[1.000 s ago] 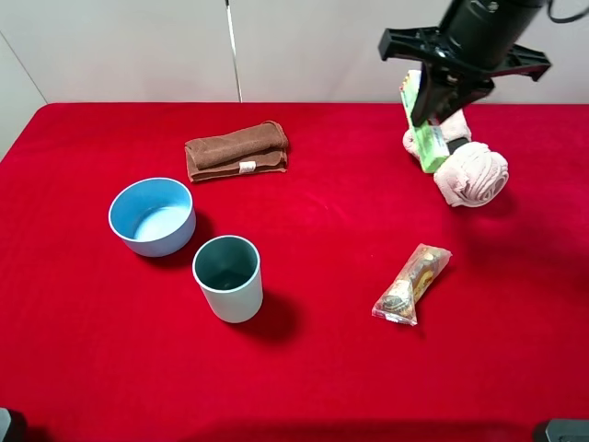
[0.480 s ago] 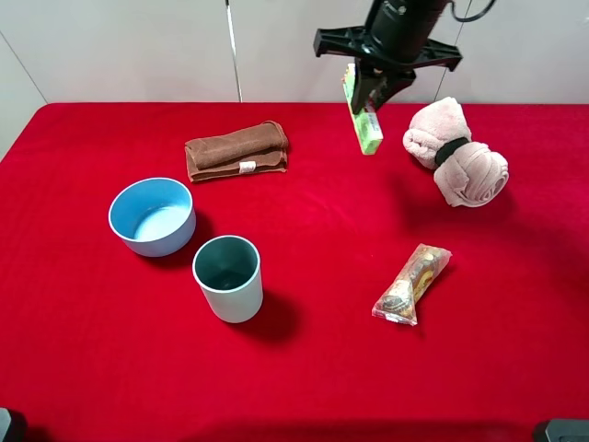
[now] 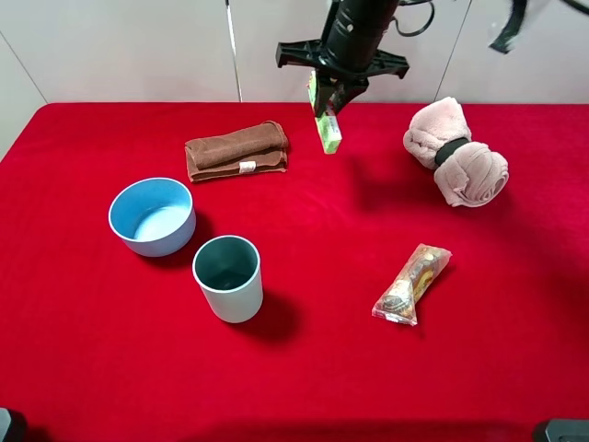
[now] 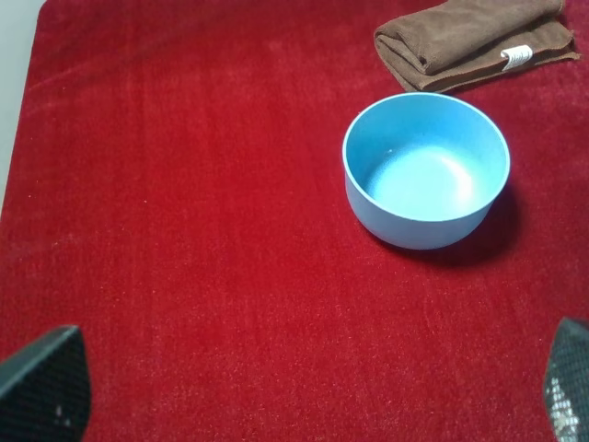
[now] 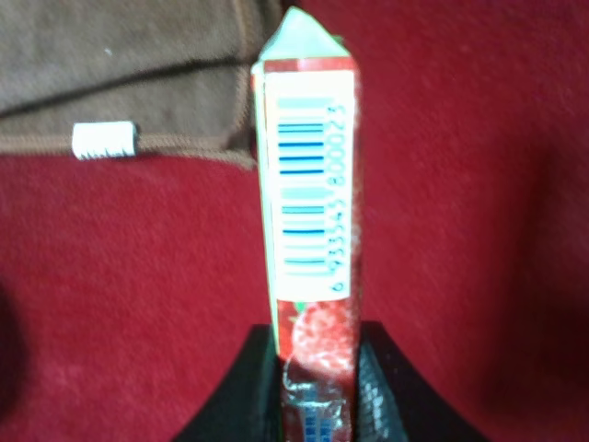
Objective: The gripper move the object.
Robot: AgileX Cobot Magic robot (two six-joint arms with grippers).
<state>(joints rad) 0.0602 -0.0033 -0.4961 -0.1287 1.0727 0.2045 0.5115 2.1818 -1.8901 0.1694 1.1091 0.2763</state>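
A: Where's the long slim light-green cardboard box [image 3: 326,129] with red and white print?
B: Upper middle of the high view, hanging above the red cloth table [image 3: 304,368], clamped around its middle in the right black two-fingered claw [image 3: 329,99]. Left claw [image 4: 304,382] stands wide apart, empty.
A: How will it handle?
B: Likely light, stiff but crushable, smooth-sided; grip the flat broad faces, gently
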